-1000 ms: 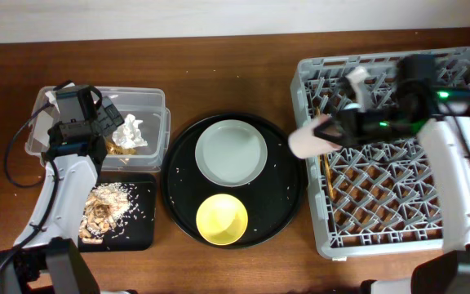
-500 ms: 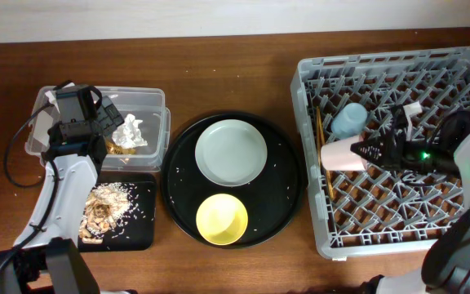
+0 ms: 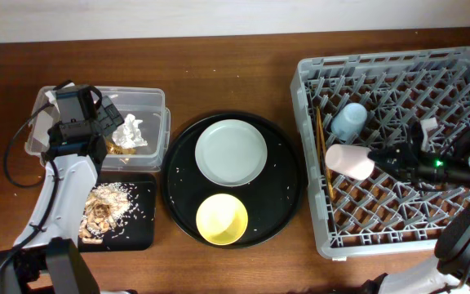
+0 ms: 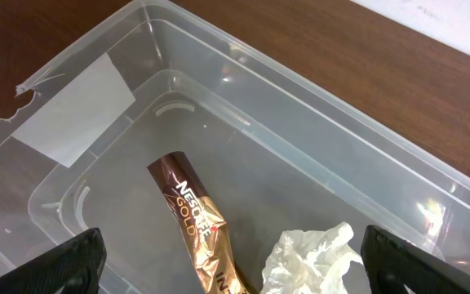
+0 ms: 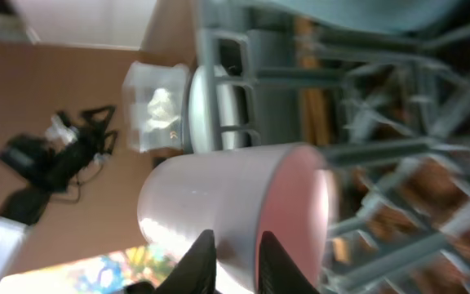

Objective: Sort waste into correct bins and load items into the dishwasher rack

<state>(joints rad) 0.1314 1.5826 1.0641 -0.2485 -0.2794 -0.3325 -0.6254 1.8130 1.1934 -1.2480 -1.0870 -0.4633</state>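
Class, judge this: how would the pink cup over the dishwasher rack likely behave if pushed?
The pink cup is held on its side by the right gripper over the pegs of the dishwasher rack, so its round wall would probably roll only once let go, until a peg stops it. It looks smooth and rigid, so likely light and somewhat slippery for the right gripper.

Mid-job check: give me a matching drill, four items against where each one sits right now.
Items:
1. pink cup
2. light-blue cup
3. yellow bowl
4. white tissue

Places:
A. in the clear tub
B. on the round black tray
C. in the right gripper
D. loose in the dishwasher rack

Pairs: 1-C, 2-D, 3-B, 4-A
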